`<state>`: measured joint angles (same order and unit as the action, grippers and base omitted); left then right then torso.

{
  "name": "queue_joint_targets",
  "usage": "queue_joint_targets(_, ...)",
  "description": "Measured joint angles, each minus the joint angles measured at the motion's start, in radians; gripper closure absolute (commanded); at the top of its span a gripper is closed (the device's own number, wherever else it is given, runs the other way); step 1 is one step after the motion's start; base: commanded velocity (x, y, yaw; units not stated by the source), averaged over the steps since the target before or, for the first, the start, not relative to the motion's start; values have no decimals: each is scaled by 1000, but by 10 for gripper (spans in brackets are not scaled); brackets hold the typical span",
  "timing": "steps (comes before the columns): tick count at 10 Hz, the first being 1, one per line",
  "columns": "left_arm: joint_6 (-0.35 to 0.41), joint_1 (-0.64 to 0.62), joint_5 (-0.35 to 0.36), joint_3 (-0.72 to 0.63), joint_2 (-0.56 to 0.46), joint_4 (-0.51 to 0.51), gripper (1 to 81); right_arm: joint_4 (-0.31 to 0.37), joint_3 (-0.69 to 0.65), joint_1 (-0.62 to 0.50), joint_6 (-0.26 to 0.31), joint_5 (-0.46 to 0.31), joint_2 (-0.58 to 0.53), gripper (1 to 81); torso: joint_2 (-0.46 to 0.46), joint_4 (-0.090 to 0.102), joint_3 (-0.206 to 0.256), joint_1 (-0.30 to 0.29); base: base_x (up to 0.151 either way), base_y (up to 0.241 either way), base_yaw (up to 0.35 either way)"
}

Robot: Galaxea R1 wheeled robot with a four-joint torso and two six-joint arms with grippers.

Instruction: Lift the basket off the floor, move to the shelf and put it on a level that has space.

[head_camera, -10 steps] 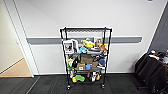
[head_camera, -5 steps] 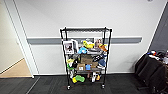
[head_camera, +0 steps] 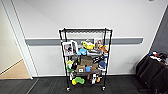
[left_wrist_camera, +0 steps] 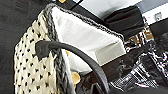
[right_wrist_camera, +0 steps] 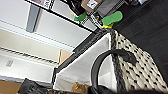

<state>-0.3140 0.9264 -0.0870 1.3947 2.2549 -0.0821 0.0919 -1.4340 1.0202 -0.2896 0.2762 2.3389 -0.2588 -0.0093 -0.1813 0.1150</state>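
The shelf (head_camera: 64,62), a black wire rack on casters, stands against the white wall straight ahead; its lower tiers are crowded with toys, boxes and pictures. The top level (head_camera: 86,30) is bare. The cream woven basket (left_wrist_camera: 32,72) with its dark rim fills the left wrist view, one dark loop handle (left_wrist_camera: 75,51) arching up toward my left gripper (left_wrist_camera: 100,90). In the right wrist view the basket (right_wrist_camera: 140,67) shows its other handle (right_wrist_camera: 100,62) drawn up to my right gripper (right_wrist_camera: 96,90), with the shelf's low tiers (right_wrist_camera: 62,17) and green toys (right_wrist_camera: 112,18) beyond. The white lining shows inside.
An open doorway with a pale wood floor (head_camera: 15,71) lies to the left. A dark-draped table (head_camera: 153,72) with small items stands at the right. A grey rail (head_camera: 125,40) runs along the wall. Dark carpet (head_camera: 45,86) stretches between me and the rack.
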Motion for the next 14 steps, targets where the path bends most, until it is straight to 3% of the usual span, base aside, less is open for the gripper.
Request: queue_joint_targets(14, -1, 0, -2, -11, -7, 0, 811, 0, 0, 2, -1, -5, -1, 811, 0, 0, 0, 0, 122, 0, 0)
